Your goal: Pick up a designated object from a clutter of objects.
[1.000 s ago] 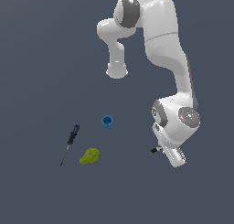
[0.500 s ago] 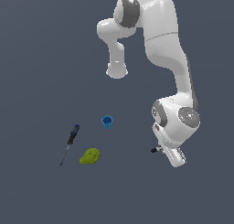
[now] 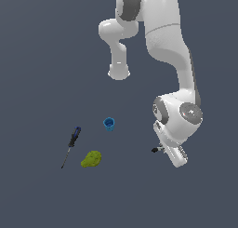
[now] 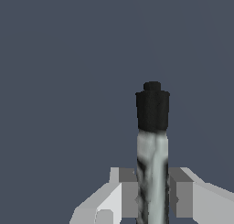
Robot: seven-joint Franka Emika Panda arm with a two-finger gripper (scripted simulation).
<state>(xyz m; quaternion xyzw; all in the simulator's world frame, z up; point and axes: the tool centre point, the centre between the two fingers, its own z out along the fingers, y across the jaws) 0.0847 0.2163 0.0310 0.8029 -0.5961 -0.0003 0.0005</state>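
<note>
Four small things and one arm

One blue cup (image 3: 109, 124), one screwdriver (image 3: 71, 145), one yellow-green lumpy fruit (image 3: 91, 159), one black-tipped rod (image 4: 152, 147), seemingly just one, mostly hidden in the exterior view.

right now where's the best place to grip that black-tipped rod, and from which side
Grip the rod on its silver-white shaft, below the black cap, fingers closing on its two long sides. The shaft is straight and narrow. The gripper already brackets it there; the wrist view suggests contact.
</note>
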